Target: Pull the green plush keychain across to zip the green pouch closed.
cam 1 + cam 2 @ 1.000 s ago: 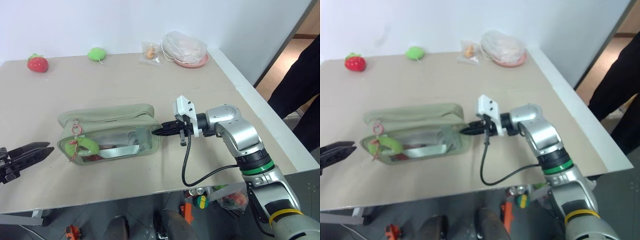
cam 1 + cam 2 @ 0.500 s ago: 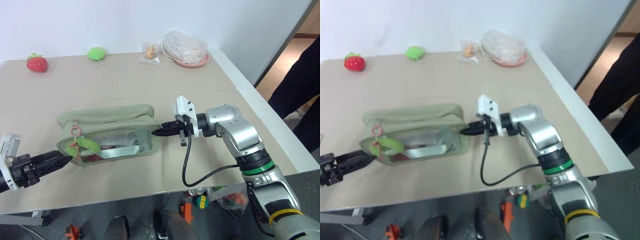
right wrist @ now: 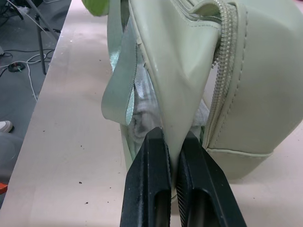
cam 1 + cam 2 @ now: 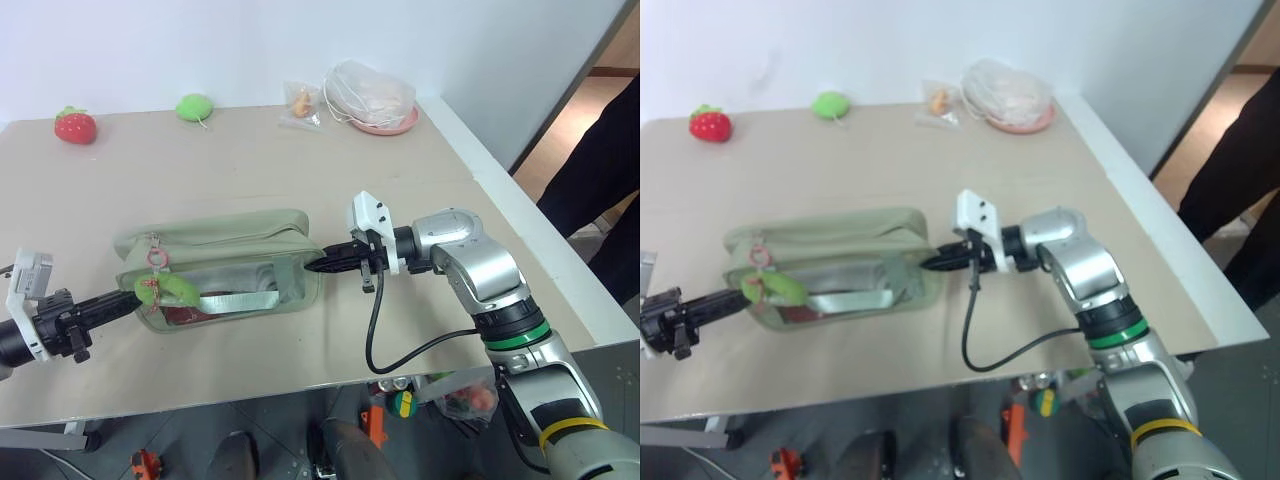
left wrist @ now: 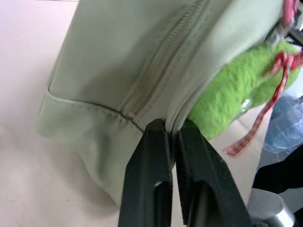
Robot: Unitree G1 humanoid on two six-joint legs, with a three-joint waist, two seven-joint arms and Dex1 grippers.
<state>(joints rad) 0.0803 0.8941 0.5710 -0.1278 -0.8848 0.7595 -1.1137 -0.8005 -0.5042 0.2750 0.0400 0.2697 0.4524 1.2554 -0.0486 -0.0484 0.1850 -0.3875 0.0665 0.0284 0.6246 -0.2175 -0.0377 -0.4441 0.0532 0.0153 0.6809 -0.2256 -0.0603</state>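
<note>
The pouch (image 4: 215, 265) lies near the table's (image 4: 330, 180) front edge, zipper up. The left gripper (image 5: 172, 137) has its fingers pinched together on the fabric edge at the pouch's left end, just beside the keychain (image 4: 170, 290) (which hangs there on red-and-white cord). The right gripper (image 3: 170, 142) is clamped on the pouch's right end.

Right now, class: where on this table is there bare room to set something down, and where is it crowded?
Bare: the wide strip between the green pouch and the far row, and the near edge of the table. Crowded: the far edge, with strawberry plush, round green plush, plastic bags; and both pouch ends, pinched by left tool and right tool.
</note>
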